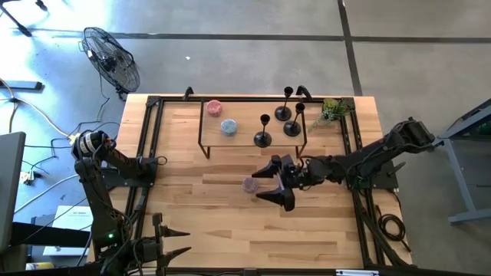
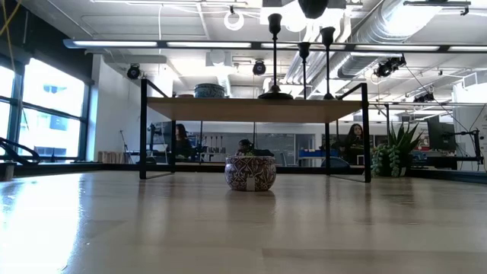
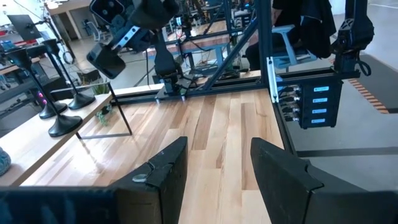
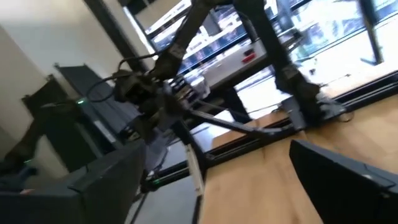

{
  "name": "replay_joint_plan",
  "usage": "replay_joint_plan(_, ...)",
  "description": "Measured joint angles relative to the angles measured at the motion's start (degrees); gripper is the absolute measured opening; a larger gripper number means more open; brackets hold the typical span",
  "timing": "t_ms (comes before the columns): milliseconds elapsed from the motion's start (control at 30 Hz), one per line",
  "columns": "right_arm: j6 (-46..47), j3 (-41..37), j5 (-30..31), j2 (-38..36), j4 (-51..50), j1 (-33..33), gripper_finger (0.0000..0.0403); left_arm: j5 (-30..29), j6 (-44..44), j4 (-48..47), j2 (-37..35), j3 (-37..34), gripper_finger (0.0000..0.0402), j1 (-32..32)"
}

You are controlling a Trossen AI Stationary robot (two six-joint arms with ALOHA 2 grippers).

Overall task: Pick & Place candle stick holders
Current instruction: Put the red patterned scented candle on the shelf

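The right gripper (image 1: 270, 185) hangs at the middle of the high view with its fingers spread wide and nothing between them. Just to its left sits a small patterned jar (image 1: 249, 185) on the tabletop (image 1: 199, 230); the low view shows the jar (image 2: 250, 173) alone at frame centre. The nearest risk is here: a drop of this arm could clip the jar and shove or tip it, though the lower finger is well above it now.

Further up the frame stands a low shelf (image 1: 238, 138) on thin black legs. All three holders are on its right part: one (image 1: 263, 138) near the front edge, one (image 1: 292, 127) to its right, and one (image 1: 284, 113) behind them. They stand near each other, with tall thin stems over small bases. I judge that reaching for the back one could knock the front two over, and a pinch on a stem rather than the base could let a holder swing or slip. The shelf frame and the plant (image 1: 331, 112) at its right end also crowd the approach.

Two candles, pink (image 1: 213, 106) and blue (image 1: 229, 126), sit on the shelf's left part, well clear.

The left gripper (image 3: 214, 165) waits raised at the left edge of the tabletop, part open and empty.
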Motion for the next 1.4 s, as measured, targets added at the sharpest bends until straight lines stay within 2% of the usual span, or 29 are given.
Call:
replay_joint_plan(267,-4.7,0.0,2.7,0.0,-0.3,0.0,0.0366,1.2,-0.4,0.0,0.0,0.0,0.0172,0.0)
replay_joint_plan(500,-5.5,0.0,3.0,0.0,-1.1,0.0,0.0369,0.5,-0.6,-1.1,0.0,0.0,0.0172,0.0)
replay_joint_plan(633,-0.7,0.0,7.0,0.0,4.1,0.0,0.0369,0.6,-2.0,-1.2,0.0,0.0,0.0172,0.0)
replay_joint_plan(733,-7.6,0.7,4.4,-1.1,2.7,0.0,0.0369,0.6,-2.1,-1.3,0.0,0.0,0.0172,0.0)
replay_joint_plan(800,-13.5,2.5,1.5,-2.0,-3.2,0.9,0.0369,0.5,-2.1,-1.7,0.0,0.0,0.0172,0.0)
replay_joint_plan(867,-16.3,5.4,3.2,-2.1,-11.0,2.4,0.0369,-0.1,-2.1,-2.7,0.0,0.0,0.0172,0.0)
replay_joint_plan(1067,-19.6,20.2,23.8,-0.1,-45.0,7.7,0.0369,-0.2,-2.1,-2.8,0.0,0.0,0.0172,0.0)
replay_joint_plan(1133,-18.1,24.9,27.1,1.4,-53.7,9.0,0.0370,0.4,-2.3,-2.6,0.0,0.0,0.0172,0.0)
replay_joint_plan(1267,-12.9,31.8,27.7,3.6,-65.0,10.3,0.0369,1.0,-2.4,-2.5,0.0,0.0,0.0172,0.0)
replay_joint_plan(1400,-9.0,34.6,27.5,6.1,-72.1,10.5,0.0370,1.0,-3.1,-2.6,0.0,0.0,0.0172,0.0)
